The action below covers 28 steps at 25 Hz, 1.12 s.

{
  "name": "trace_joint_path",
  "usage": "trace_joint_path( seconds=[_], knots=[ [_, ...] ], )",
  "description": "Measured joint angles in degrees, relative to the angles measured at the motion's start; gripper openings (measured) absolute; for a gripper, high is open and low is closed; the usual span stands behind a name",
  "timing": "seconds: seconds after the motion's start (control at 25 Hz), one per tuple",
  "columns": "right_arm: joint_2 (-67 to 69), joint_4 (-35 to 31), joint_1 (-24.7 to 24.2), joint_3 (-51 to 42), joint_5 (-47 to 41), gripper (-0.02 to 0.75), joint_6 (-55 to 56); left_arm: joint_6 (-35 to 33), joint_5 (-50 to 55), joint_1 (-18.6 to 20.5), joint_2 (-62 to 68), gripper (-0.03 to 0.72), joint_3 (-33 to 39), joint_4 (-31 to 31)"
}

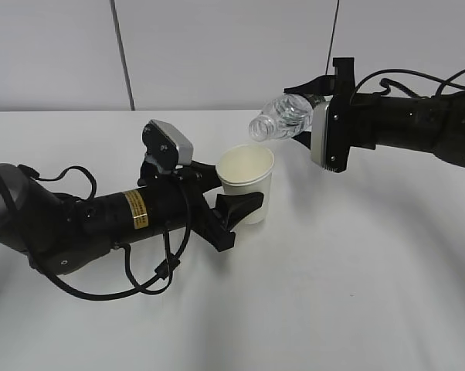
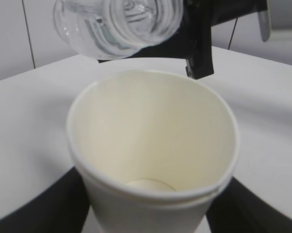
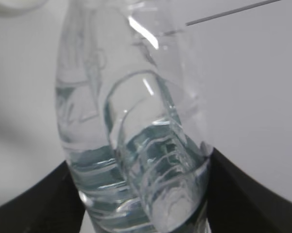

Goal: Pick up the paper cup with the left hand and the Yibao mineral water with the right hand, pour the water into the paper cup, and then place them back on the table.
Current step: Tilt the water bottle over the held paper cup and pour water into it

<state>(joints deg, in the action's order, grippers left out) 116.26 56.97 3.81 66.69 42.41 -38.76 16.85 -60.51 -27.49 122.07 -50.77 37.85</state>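
Outside, the yellow-stickered black left hand (image 1: 231,202) clasps the small white tapered paper cup (image 1: 246,184) upright above the plain white table (image 1: 356,294). The black right hand (image 1: 308,116) grips the clear ribbed Yibao mineral water bottle (image 1: 281,118), tipped mouth-down over the cup's rim. From the left wrist, the cup (image 2: 153,160) sits between dark fingers (image 2: 44,206), the bottle (image 2: 118,24) just above it. From the right wrist, black fingers (image 3: 34,206) squeeze the bottle (image 3: 131,145), which holds water.
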Motion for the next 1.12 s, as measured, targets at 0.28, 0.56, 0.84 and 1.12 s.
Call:
trace_joint_path(
  seconds=[0.28, 0.56, 0.84, 1.12],
  knots=[
    [0.0, 0.0, 0.0, 0.0, 0.0, 0.49, -1.84, 0.0, 0.05, 0.0, 0.0, 0.433, 0.0, 0.0],
    [0.0, 0.0, 0.0, 0.0, 0.0, 0.49, -2.62, 0.0, 0.05, -0.05, 0.0, 0.433, 0.0, 0.0],
    [0.0, 0.0, 0.0, 0.0, 0.0, 0.49, -2.88, 0.0, 0.05, -1.34, 0.0, 0.433, 0.0, 0.0],
    [0.0, 0.0, 0.0, 0.0, -0.57, 0.49, -3.11, 0.0, 0.05, -1.46, 0.0, 0.433, 0.0, -0.02]
  ],
)
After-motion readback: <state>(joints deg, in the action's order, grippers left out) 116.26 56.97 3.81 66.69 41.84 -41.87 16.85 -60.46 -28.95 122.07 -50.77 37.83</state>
